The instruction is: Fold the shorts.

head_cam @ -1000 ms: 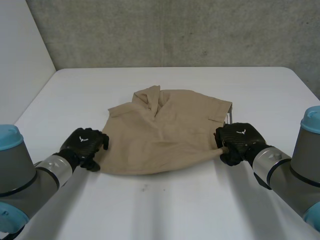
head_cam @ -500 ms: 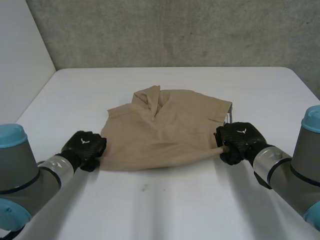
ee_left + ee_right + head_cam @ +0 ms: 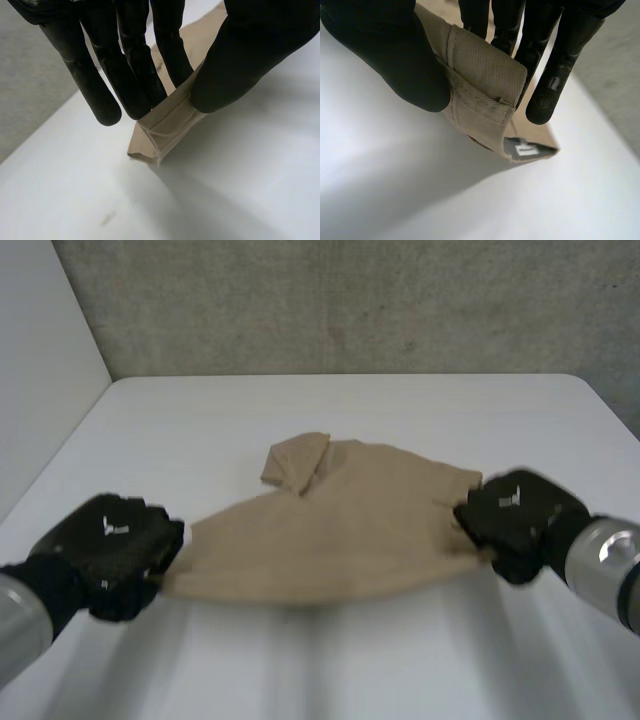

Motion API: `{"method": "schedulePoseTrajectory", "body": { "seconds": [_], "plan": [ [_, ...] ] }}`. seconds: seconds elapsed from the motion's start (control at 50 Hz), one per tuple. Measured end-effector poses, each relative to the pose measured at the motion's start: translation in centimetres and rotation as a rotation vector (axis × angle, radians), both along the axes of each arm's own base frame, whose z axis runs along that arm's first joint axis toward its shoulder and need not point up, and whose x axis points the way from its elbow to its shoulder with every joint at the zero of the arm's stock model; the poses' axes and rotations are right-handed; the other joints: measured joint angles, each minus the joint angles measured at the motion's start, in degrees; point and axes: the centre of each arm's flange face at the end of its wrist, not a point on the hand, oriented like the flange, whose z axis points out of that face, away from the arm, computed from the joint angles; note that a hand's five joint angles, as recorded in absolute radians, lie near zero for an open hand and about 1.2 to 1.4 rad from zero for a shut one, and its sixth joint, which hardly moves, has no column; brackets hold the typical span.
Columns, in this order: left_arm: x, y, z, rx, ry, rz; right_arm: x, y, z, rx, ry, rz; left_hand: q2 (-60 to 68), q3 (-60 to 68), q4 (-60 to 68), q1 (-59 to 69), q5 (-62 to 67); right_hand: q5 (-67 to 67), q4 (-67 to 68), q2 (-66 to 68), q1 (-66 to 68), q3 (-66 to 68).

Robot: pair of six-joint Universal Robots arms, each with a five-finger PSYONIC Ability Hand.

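**White table (image 3: 350, 420), tan fabric shorts (image 3: 340, 530) held by both near corners**

Grey concrete wall (image 3: 350, 300) backs the table. At the left, the black left hand (image 3: 110, 550) grips the near left corner of the shorts. Its wrist view shows the thumb pressing the hemmed corner against straight, slightly spread fingers (image 3: 100, 85).

Between the hands the cloth hangs in a shallow sag. The near edge appears raised off the table, while the far part lies on it with a small flap turned over.

At the right, the black right hand (image 3: 520, 520) pinches the thick seamed band between thumb and fingers (image 3: 555, 65), and a small label (image 3: 525, 149) peeks out below.

The fabric looks light, limp and grippy rather than slick, so it should droop wherever it is unsupported. The doubled hem and band at the corners seem the firmest places to hold.
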Motion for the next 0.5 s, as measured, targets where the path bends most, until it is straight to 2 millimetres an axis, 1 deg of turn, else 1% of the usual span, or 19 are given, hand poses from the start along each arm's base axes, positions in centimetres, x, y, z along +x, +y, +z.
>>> {"method": "schedulePoseTrajectory", "body": {
  "seconds": [0.04,0.06,0.12,0.16,0.18,0.24,0.26,0.28,0.3,0.32,0.34,0.36,0.38,0.4,0.42,0.44,0.46,0.48,0.5],
  "plan": [
    [0.0,1.0,-0.1,0.021,-0.026,-0.034,-0.4,1.2,-0.5,0.051,0.084,0.044,0.0,0.0,0.0,0.0,0.0,0.0,0.0,0.0,0.0,0.0],
    [-0.1,1.2,-0.2,0.028,-0.034,-0.043,-0.5,1.5,-0.7,0.064,0.104,0.056,0.0,0.0,0.0,0.0,0.0,0.0,0.0,0.0,0.0,0.0],
    [-0.3,1.0,-1.3,0.06,-0.055,-0.066,-0.7,2.0,-1.5,0.097,0.148,0.085,0.0,0.0,0.0,0.0,0.0,0.0,0.0,0.0,0.0,0.0],
    [-0.3,1.0,-1.3,0.06,-0.055,-0.066,-0.7,2.0,-1.5,0.097,0.148,0.085,0.0,0.0,0.0,0.0,0.0,0.0,0.0,0.0,0.0,0.0],
    [-0.6,0.0,-2.7,0.097,-0.07,-0.072,-0.6,1.8,-2.4,0.112,0.158,0.093,0.0,0.0,0.0,0.0,0.0,0.0,0.0,0.0,0.0,0.0],
    [-1.0,-1.5,-4.4,0.129,-0.082,-0.073,-0.3,1.1,-3.7,0.126,0.156,0.092,0.0,0.0,0.0,0.0,0.0,0.0,0.0,0.0,0.0,0.0],
    [-1.0,-1.5,-4.4,0.129,-0.082,-0.073,-0.3,1.1,-3.7,0.126,0.156,0.092,0.0,0.0,0.0,0.0,0.0,0.0,0.0,0.0,0.0,0.0],
    [-1.3,-2.6,-5.3,0.135,-0.088,-0.07,0.0,0.6,-4.3,0.129,0.148,0.085,0.0,0.0,0.0,0.0,0.0,0.0,0.0,0.0,0.0,0.0],
    [-1.3,-2.6,-5.3,0.135,-0.088,-0.07,0.0,0.6,-4.3,0.129,0.148,0.085,0.0,0.0,0.0,0.0,0.0,0.0,0.0,0.0,0.0,0.0],
    [-1.7,-3.9,-6.0,0.122,-0.096,-0.062,0.3,-0.2,-4.6,0.12,0.132,0.073,0.0,0.1,0.0,0.0,0.0,0.0,0.0,0.0,0.0,0.0],
    [-1.9,-4.7,-6.2,0.11,-0.1,-0.055,0.4,-0.7,-4.7,0.113,0.123,0.068,0.0,0.1,0.0,0.0,0.0,0.0,0.0,0.0,0.0,0.0],
    [-2.5,-6.2,-6.5,0.073,-0.11,-0.038,0.8,-1.6,-4.8,0.093,0.104,0.054,0.0,0.2,0.0,0.0,0.0,0.1,0.0,0.0,0.0,0.0],
    [-2.6,-6.6,-6.5,0.063,-0.112,-0.033,0.8,-1.9,-4.8,0.087,0.099,0.051,0.0,0.2,0.0,0.0,0.0,0.5,0.0,0.0,0.0,0.0],
    [-3.2,-8.1,-6.5,0.015,-0.118,-0.012,1.2,-2.9,-4.6,0.061,0.078,0.038,0.0,0.2,0.0,0.0,0.0,0.9,0.0,0.0,0.0,0.0],
    [-3.8,-9.3,-6.1,-0.033,-0.118,0.008,1.4,-3.7,-4.3,0.034,0.059,0.026,0.0,0.2,0.0,0.0,0.0,1.0,0.0,0.0,0.0,0.0],
    [-4.1,-10.0,-5.8,-0.063,-0.117,0.019,1.6,-4.2,-4.0,0.017,0.048,0.019,0.0,0.2,0.0,0.0,0.0,1.0,0.0,0.0,0.0,0.0],
    [-4.8,-11.4,-5.0,-0.128,-0.109,0.043,1.8,-5.1,-3.5,-0.015,0.028,0.007,0.0,0.2,0.1,0.0,0.0,1.0,0.0,0.0,0.0,0.0],
    [-4.8,-11.4,-5.0,-0.128,-0.109,0.043,1.8,-5.1,-3.5,-0.015,0.028,0.007,0.0,0.2,0.1,0.0,0.0,1.0,0.0,0.0,0.0,0.0],
    [-5.8,-13.0,-3.6,-0.22,-0.089,0.076,2.4,-6.6,-2.2,-0.083,-0.014,-0.015,0.0,0.2,0.1,0.0,0.0,1.0,0.0,0.0,0.0,0.0]
  ]
}}
